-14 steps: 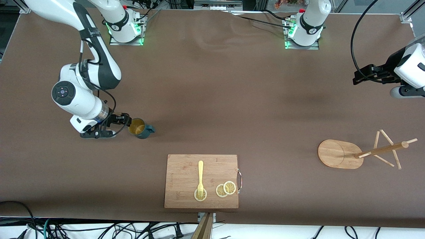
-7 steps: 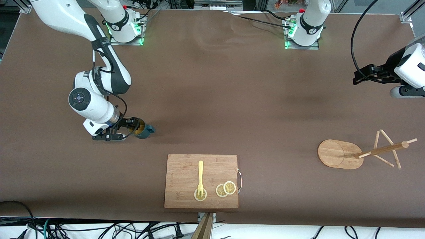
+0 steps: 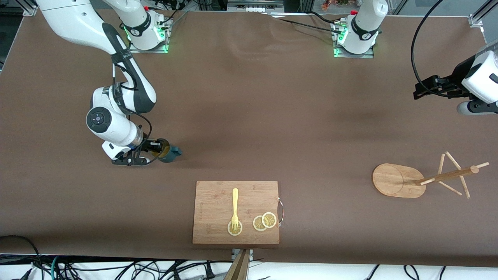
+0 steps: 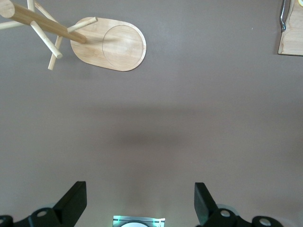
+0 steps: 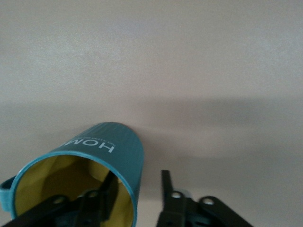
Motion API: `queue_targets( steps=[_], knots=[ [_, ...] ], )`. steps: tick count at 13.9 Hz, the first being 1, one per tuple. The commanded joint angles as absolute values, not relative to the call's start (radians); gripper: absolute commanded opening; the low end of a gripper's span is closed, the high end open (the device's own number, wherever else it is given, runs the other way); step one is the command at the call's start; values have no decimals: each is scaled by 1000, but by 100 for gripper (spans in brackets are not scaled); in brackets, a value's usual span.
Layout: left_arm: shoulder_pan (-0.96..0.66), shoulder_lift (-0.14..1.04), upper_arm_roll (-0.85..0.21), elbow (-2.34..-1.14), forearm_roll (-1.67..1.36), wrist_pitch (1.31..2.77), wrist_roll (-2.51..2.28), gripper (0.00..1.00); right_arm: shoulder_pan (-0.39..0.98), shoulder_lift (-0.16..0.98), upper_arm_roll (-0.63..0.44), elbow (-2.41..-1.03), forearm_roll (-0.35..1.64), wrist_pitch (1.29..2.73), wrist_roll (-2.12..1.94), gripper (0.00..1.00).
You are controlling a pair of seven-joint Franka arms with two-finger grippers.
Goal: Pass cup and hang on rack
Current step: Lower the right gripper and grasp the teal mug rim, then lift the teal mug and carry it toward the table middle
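R gripper [image 3: 157,148] is straddling the cup [image 3: 168,152] wall, jaws not yet pinching, at the right arm's end; L gripper [image 4: 140,204], jaws spread, is waiting high above bare table for handover.

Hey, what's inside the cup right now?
One finger of the right gripper reaches inside the cup, the other outside its wall. The cup's bottom is hidden.

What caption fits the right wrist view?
Right tool straddles the teal cup's wall, one finger inside.
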State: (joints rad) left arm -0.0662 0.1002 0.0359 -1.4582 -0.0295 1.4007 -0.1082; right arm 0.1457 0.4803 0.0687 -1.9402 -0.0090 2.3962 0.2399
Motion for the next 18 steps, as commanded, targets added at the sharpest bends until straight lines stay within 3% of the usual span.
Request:
queue_targets(
  steps=[1,2,7,10,13,18],
  knots=[
    [-72,112,40,-1431,-25,1396,-94,100,153,460,67,-1956,-9,2405,273,7],
    [-72,112,40,-1431,-25,1396,-94,100,155,459,67,-1954,-11,2396,288,0],
    [-72,112,40,-1431,-25,1396,-94,100,167,433,118,-1915,-9,2320,363,0],
    [-71,112,40,-1431,-25,1396,-92,100,181,433,167,-1818,-8,2194,487,0],
    [-66,112,40,-1431,-25,1396,-92,100,248,443,173,-1703,21,2071,635,0],
    [-57,112,43,-1433,-26,1396,-92,100,438,485,173,-1623,66,2072,801,0]
  ],
)
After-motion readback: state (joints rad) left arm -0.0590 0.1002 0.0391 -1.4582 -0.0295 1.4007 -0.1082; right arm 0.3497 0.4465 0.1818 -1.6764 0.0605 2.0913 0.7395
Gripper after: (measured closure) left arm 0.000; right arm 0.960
